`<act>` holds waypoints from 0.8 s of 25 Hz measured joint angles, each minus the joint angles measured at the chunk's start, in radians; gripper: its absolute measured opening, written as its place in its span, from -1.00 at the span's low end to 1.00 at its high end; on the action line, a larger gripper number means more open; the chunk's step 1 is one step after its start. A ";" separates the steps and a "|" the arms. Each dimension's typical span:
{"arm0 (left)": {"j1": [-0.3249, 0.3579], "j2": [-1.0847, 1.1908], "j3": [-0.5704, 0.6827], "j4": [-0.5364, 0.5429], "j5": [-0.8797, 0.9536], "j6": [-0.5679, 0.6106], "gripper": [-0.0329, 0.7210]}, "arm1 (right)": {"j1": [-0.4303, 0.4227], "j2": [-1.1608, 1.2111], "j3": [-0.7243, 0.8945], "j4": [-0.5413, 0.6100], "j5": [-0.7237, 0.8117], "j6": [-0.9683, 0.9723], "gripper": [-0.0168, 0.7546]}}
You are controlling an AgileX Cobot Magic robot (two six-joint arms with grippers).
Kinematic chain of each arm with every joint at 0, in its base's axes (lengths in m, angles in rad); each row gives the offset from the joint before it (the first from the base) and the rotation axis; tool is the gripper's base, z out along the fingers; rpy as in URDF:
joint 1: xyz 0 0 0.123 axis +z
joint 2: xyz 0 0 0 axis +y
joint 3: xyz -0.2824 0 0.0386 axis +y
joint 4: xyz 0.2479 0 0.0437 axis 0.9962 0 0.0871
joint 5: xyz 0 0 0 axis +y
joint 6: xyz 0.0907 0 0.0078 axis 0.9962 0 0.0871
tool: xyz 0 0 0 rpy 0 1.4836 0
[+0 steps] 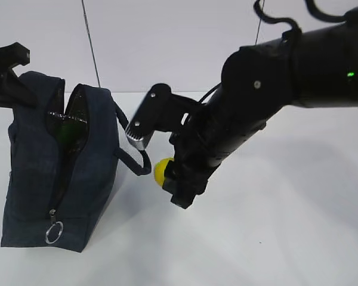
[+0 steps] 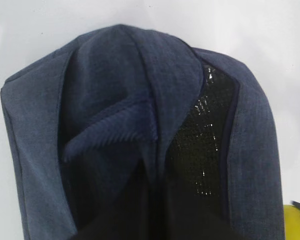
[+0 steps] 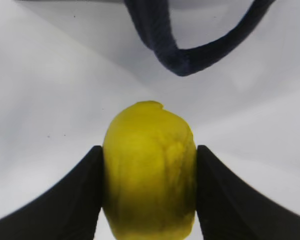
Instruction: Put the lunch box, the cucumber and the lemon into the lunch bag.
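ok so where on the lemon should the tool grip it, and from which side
Across its middle, as the right tool has it now: one finger on each flank of the lemon, its pointed end facing forward toward the bag strap. The sides are broad and evenly curved, so a grip at the widest part seems least likely to slip.

We see a plain white table (image 1: pixel 274 238); only the navy lunch bag (image 1: pixel 30 196) stands directly on it, at the left.

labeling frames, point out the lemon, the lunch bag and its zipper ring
lemon (image 3: pixel 149 175): right wrist view, middle of its peel
lunch bag (image 1: pixel 95 167): exterior view, its side panel
zipper ring (image 1: pixel 54 232): exterior view, ring's metal loop
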 joint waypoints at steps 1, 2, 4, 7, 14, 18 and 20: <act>0.000 0.000 0.000 0.000 0.000 0.000 -0.93 | 0.000 -0.025 0.000 0.000 0.009 0.002 0.10; 0.000 0.000 0.000 0.000 0.000 0.000 -0.93 | 0.000 -0.049 0.000 0.000 0.014 0.002 0.10; 0.000 0.000 0.000 0.000 0.000 0.000 -0.93 | 0.000 -0.091 0.000 0.000 0.019 0.006 0.10; 0.000 0.000 0.000 -0.006 0.000 0.000 -0.93 | 0.000 -0.123 -0.034 0.000 0.031 0.027 0.10; 0.000 0.000 0.000 -0.019 0.000 0.000 -0.93 | 0.000 -0.112 -0.183 0.117 -0.006 0.039 0.10; 0.000 0.000 0.000 -0.029 0.000 0.000 -0.93 | 0.002 -0.054 -0.255 0.177 -0.032 0.039 0.10; 0.000 0.000 0.000 -0.042 0.000 0.000 -0.93 | 0.008 -0.019 -0.281 0.191 -0.053 0.039 0.10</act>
